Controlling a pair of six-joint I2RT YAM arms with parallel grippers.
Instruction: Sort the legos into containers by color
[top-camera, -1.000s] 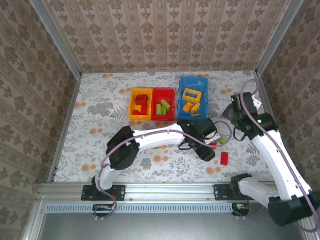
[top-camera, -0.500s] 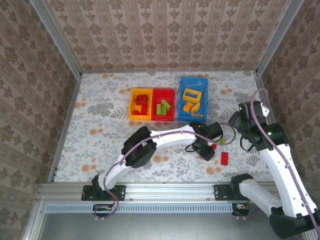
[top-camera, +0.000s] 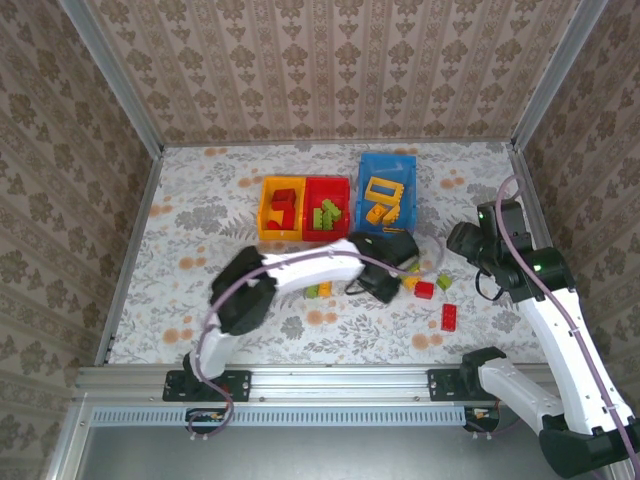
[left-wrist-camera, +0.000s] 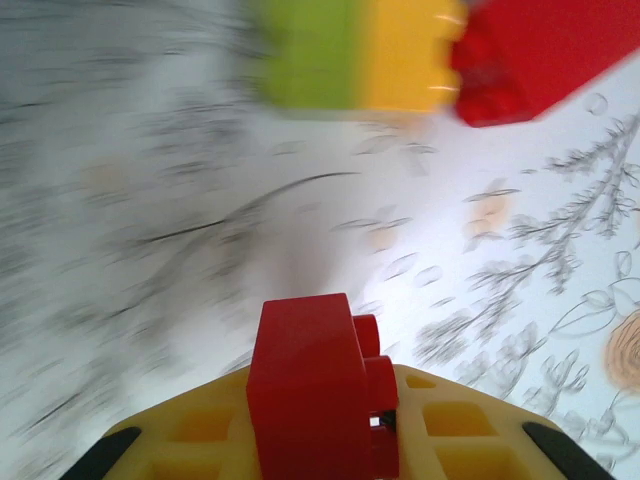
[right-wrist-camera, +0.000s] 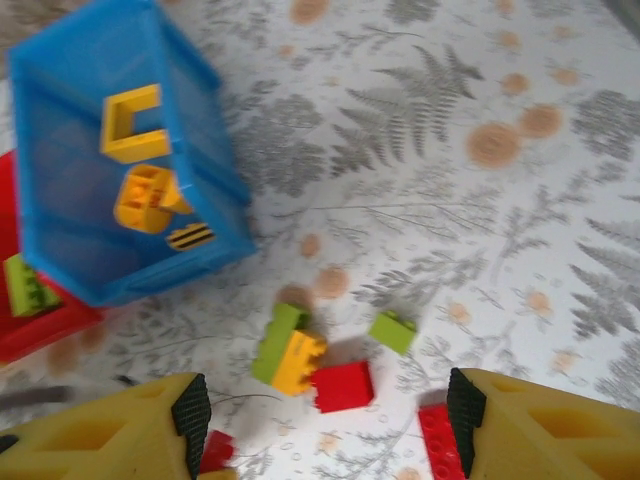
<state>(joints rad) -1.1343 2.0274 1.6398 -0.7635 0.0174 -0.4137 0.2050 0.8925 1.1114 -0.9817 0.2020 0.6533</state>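
While the left fingers (left-wrist-camera: 455, 440) clamp a red brick (left-wrist-camera: 305, 385), the right fingers (right-wrist-camera: 530, 420) hang spread above loose legos (right-wrist-camera: 290, 355) on the desk (right-wrist-camera: 450, 150).

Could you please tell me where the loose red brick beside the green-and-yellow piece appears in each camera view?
Top external: the red brick lies just below the right corner of the blue bin.
Left wrist: the red brick sits in the upper right corner, blurred.
Right wrist: the red brick lies at lower centre.
Shared landmark: the green-and-yellow piece, immediately to its left in all three views.
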